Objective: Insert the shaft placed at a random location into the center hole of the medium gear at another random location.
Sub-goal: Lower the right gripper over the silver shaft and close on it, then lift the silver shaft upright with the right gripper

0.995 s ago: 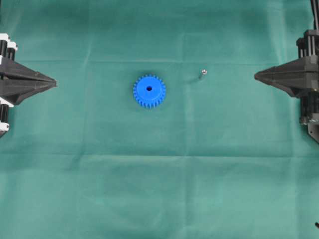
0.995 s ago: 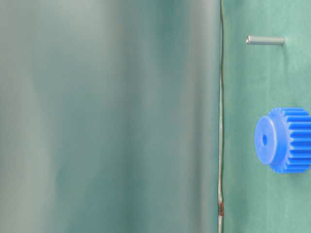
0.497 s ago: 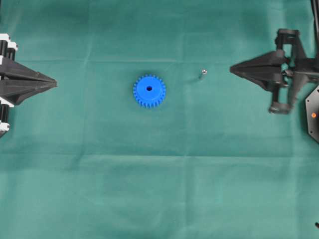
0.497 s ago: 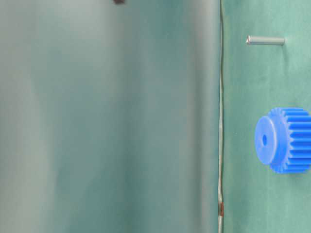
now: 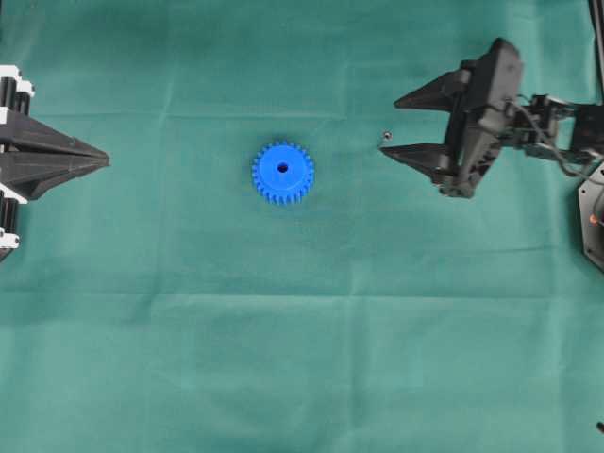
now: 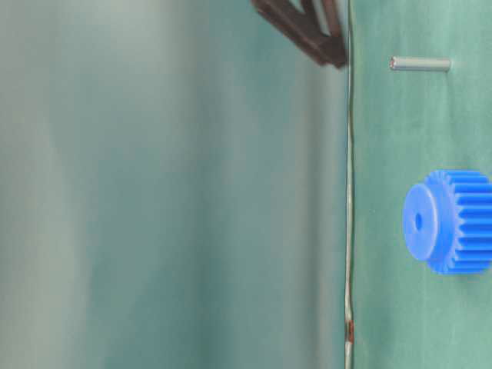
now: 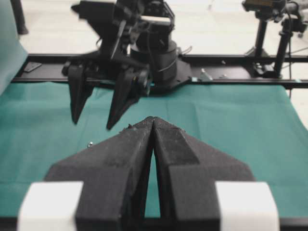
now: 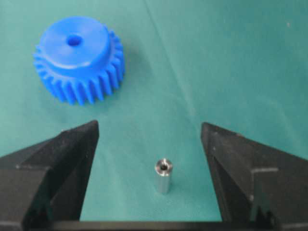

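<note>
The right gripper (image 8: 150,144) has its jaws spread wide and holds nothing. The pin (image 8: 162,176) stands upright on the green cloth (image 5: 302,359) between the two jaws, a little nearer the right one, touching neither. The blue gear (image 8: 78,58) lies beyond the jaws, well apart.

The pin looks like smooth, stiff metal, light and probably slippery, so it may tip easily. I would grip it on its sides, near the middle.

The left gripper (image 7: 153,126) is closed and empty.

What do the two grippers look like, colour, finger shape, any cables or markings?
Both are matte black. The left gripper has wedge fingers tapering to a point, with white blocks at the base. The right gripper has the same tapered black fingers, a bulkier black wrist housing, and thin dark cables trailing behind it. No markings legible.
</note>
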Available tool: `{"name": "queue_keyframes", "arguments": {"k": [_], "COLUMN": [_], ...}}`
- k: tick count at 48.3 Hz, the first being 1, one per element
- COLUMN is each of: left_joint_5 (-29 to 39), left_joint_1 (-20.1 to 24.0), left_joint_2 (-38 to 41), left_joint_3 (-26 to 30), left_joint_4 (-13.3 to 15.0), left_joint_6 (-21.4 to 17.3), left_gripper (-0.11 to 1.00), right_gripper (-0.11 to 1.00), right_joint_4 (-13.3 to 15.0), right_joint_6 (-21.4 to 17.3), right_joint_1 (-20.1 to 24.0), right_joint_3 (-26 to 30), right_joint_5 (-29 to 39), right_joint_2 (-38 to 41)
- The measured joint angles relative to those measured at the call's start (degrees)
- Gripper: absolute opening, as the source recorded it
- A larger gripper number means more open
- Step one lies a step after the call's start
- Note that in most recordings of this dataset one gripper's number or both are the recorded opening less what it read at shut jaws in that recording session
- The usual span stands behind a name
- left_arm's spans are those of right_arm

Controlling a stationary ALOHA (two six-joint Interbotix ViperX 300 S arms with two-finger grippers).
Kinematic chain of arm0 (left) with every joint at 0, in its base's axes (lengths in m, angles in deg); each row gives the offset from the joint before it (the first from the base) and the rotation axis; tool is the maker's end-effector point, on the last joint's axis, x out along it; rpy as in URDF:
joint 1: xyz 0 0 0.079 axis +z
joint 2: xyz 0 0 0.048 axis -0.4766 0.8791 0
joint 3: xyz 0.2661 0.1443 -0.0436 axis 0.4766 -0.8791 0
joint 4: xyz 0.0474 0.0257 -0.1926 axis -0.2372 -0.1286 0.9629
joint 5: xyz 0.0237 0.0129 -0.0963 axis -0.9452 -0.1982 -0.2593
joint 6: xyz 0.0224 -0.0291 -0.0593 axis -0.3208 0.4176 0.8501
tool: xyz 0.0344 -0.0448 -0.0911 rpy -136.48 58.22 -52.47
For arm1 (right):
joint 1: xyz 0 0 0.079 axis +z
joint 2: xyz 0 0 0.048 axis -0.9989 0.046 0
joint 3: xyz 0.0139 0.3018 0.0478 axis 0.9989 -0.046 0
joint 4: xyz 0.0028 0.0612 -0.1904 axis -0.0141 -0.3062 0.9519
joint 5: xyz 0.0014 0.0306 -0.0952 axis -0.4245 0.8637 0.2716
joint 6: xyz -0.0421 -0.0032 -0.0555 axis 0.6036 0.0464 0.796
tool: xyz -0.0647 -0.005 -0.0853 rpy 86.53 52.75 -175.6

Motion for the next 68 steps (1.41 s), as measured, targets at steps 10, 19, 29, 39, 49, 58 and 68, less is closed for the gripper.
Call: {"name": "queue_keyframes", "arguments": {"k": [10,19,29,39,49,58,68], "left_joint_5": [0.44,0.7,1.32,1.76,1.93,2.46,2.81], "left_joint_1": [0.0,0.0,0.0,0.0,0.0,0.0,0.0], "left_joint_2": [0.0,0.0,0.0,0.09,0.0,0.0,0.0], "left_joint_3": [0.0,0.0,0.0,0.0,0.0,0.0,0.0], "left_joint_4": [0.0,0.0,0.0,0.09,0.0,0.0,0.0], "left_joint_6": [0.0,0.0,0.0,0.0,0.0,0.0,0.0], "left_gripper": [0.0,0.0,0.0,0.0,0.0,0.0,0.0], "right_gripper": [0.85,0.84,0.78,0.4,0.13,0.13,0.13], "right_joint_4": [-1.14,-1.76,-1.76,-1.76,-1.85,-1.76,-1.76], "right_joint_6": [0.09,0.09,0.09,0.09,0.09,0.09,0.09], "right_joint_1": [-0.62,-0.7,-0.7,-0.7,-0.7,-0.7,-0.7], "right_joint_3": [0.44,0.44,0.35,0.0,0.0,0.0,0.7], "right_joint_5": [-2.9,-3.87,-3.96,-3.87,-3.96,-3.96,-3.52], "right_joint_2": [6.24,7.91,8.0,8.0,8.0,8.0,7.38]}}
